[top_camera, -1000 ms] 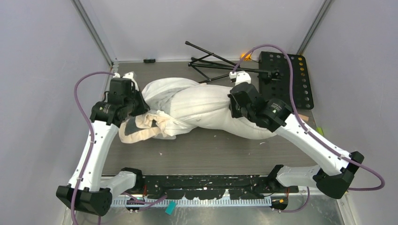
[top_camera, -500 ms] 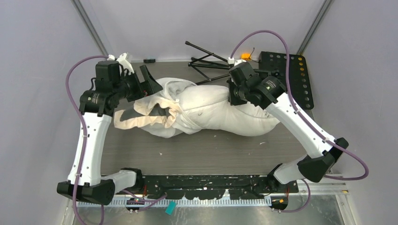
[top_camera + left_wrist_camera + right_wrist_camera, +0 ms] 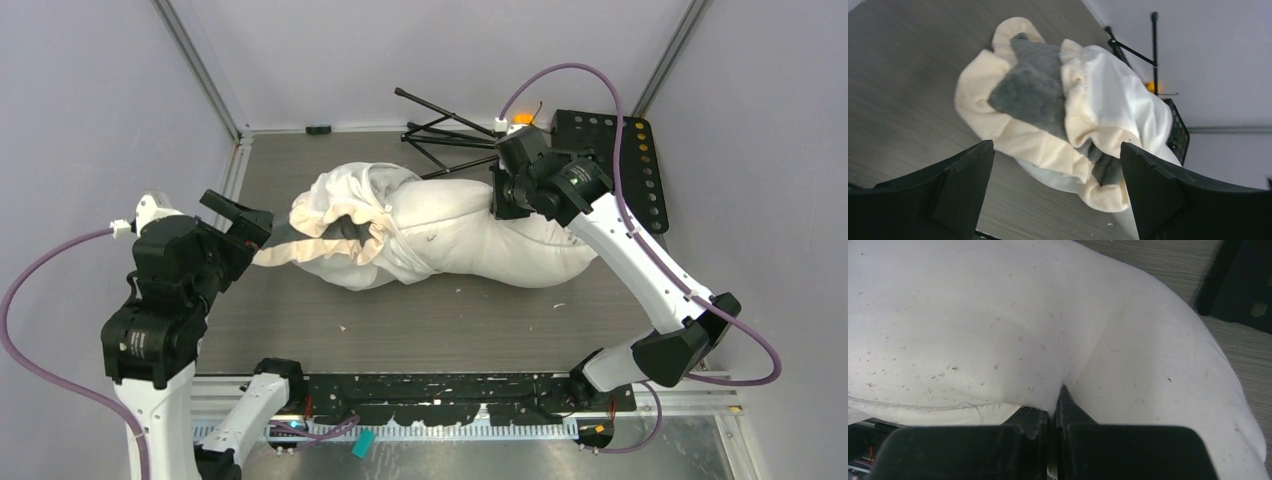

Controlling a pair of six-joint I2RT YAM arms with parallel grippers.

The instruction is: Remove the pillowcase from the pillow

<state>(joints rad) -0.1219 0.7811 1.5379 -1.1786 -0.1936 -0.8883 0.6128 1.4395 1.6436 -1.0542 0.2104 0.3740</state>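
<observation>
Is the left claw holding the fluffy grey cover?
No, the left gripper is wide open and the pillowcase lies out beyond its fingers.

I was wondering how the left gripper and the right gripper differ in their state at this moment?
The left gripper is wide open, while the right gripper is shut. The left gripper holds nothing, the pillowcase lying ahead of it untouched; the right gripper pinches a fold of the pillow. The left gripper faces the bunched pillowcase end, the right gripper the bare pillow end. Both point at the same bundle.
</observation>
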